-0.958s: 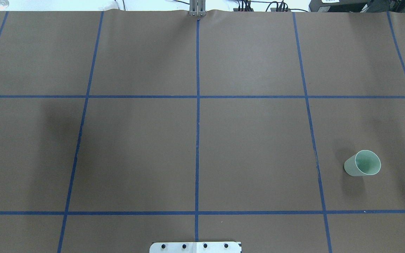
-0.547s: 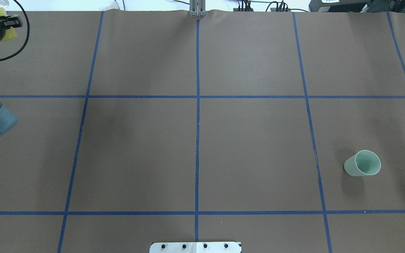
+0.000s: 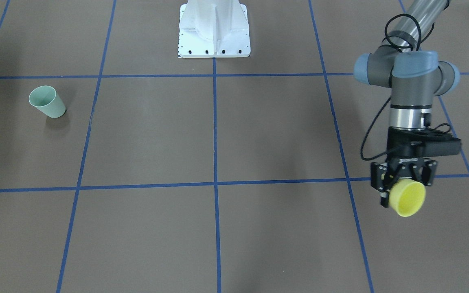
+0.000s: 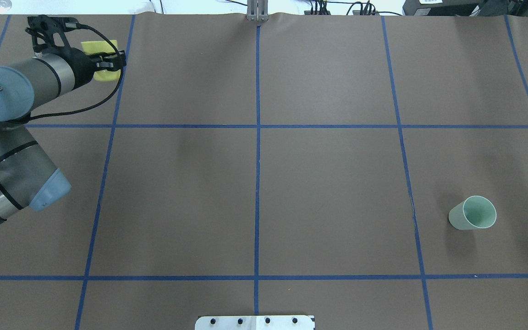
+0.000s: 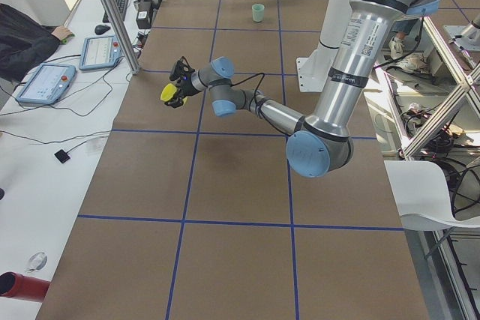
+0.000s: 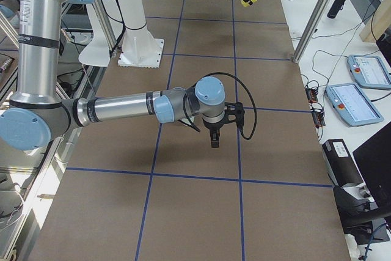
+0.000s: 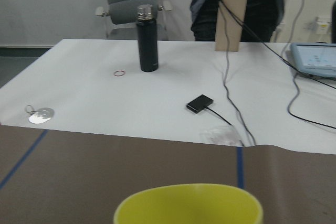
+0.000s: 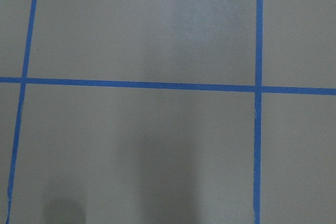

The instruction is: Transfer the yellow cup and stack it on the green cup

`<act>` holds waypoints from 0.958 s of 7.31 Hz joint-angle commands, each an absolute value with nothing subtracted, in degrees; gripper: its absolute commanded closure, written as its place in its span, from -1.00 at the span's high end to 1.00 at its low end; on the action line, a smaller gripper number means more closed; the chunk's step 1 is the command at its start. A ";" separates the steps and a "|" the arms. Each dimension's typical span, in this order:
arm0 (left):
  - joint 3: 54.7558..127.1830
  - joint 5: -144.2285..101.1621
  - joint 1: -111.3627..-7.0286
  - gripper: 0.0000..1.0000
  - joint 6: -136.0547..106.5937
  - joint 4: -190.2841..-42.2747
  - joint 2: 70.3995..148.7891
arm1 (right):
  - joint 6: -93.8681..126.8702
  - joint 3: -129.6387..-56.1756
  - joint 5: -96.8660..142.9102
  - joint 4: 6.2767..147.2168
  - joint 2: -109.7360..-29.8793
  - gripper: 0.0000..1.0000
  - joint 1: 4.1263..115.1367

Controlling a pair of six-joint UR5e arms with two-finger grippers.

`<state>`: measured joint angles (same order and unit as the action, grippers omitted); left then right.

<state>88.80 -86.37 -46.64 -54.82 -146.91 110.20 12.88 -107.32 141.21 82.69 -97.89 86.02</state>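
My left gripper (image 4: 108,64) is shut on the yellow cup (image 4: 100,47) and holds it tilted in the air over the table's far left corner. The gripper (image 3: 404,189) and the cup (image 3: 408,198) also show in the front-facing view, and the cup's rim fills the bottom of the left wrist view (image 7: 189,205). The green cup (image 4: 472,213) stands upright on the right side of the table, far from the yellow cup; it also shows in the front-facing view (image 3: 47,101). My right gripper (image 6: 214,143) hangs over the brown table; I cannot tell if it is open or shut.
Blue tape lines divide the brown table cover (image 4: 328,192) into squares. The robot's white base (image 3: 214,32) sits at the near edge. Beyond the far edge is a white desk with a black bottle (image 7: 148,38), cables and tablets (image 5: 45,84).
My left arm has swung into the overhead view from the left, carrying the yellow cup rightward along the far edge. The green cup has not moved.
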 commanded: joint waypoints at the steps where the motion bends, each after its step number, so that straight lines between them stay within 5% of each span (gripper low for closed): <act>1: 88.68 -100.14 -43.70 -1.00 -52.03 -160.70 111.09 | 13.01 -107.40 141.94 82.53 -98.26 1.00 85.96; 4: 87.89 -105.64 -36.50 -1.00 -46.41 -166.18 116.97 | 17.04 -107.22 142.03 82.71 -95.12 0.99 82.82; 7: 87.36 -105.82 -35.25 -1.00 -46.32 -166.38 117.95 | 32.65 -105.13 142.12 83.32 -78.10 0.99 70.89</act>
